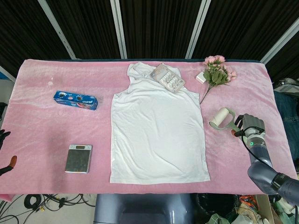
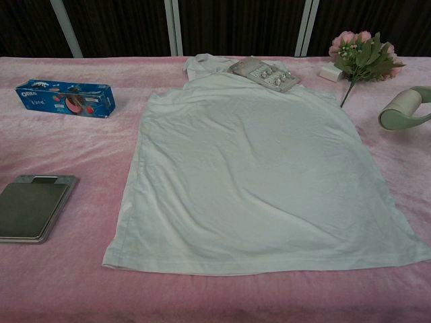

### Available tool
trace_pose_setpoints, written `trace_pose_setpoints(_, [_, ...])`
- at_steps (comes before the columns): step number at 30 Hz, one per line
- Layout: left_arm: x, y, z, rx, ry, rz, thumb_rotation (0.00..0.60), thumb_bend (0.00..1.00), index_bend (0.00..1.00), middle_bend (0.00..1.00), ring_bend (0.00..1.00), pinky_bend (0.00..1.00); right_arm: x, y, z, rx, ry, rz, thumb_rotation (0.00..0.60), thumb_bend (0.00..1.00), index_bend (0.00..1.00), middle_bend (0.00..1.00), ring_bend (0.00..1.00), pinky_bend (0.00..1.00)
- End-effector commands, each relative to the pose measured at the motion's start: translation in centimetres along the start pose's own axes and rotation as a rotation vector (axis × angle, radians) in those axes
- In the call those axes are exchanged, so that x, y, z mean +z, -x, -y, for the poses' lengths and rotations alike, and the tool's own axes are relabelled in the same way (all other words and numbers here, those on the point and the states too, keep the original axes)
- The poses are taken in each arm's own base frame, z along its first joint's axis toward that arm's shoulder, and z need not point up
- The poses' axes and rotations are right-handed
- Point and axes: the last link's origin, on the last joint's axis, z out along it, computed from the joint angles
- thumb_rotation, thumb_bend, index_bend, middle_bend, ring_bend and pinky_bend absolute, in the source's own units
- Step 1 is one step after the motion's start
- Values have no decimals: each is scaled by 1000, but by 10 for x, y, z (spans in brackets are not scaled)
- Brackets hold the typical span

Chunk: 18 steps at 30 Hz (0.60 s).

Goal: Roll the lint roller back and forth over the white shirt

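The right hand point(image 1: 252, 127) is grasping the lint roller point(image 1: 221, 117) by its handle, at about 3 o'clock from the white shirt point(image 1: 156, 128), and is holding it over the pink table cover point(image 1: 42, 135), just off the shirt's right edge. The roller drum is not touching the fabric; the hand is moving the roller away from the shirt. The shirt is lying flat, collar toward 12 o'clock, presumably so the drum is getting an even rolling surface. A blister pack point(image 1: 168, 78) is resting on the collar area at 12 o'clock and may be obstructing passes there. The left hand point(image 1: 4, 151) is showing only partly at 9 o'clock; it is open.
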Motion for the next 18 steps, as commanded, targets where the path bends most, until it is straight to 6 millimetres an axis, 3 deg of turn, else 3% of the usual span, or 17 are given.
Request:
trace_pose_setpoints(1, [0, 0, 0, 0, -1, 0, 600, 395, 134, 63, 41, 86, 5, 8, -4, 17, 7, -2, 600, 567, 700, 634, 614, 614])
trace_pose_setpoints(4, [0, 0, 0, 0, -3, 1, 600, 395, 134, 63, 41, 86, 8, 14, -6, 31, 10, 5, 600, 553, 670, 584, 566, 593])
trace_pose_setpoints(8, [0, 0, 0, 1, -2, 3, 600, 396, 133, 63, 41, 86, 12, 22, -8, 33, 20, 15, 600, 481, 451, 446, 445, 479])
trace_pose_setpoints(14, [0, 0, 0, -1, -2, 1, 600, 395, 134, 63, 41, 86, 13, 31, -13, 24, 52, 41, 600, 372, 254, 238, 273, 319])
trace_pose_setpoints(18, [0, 0, 0, 0, -1, 4, 600, 395, 134, 63, 41, 86, 12, 32, -16, 24, 74, 59, 600, 282, 119, 99, 177, 270])
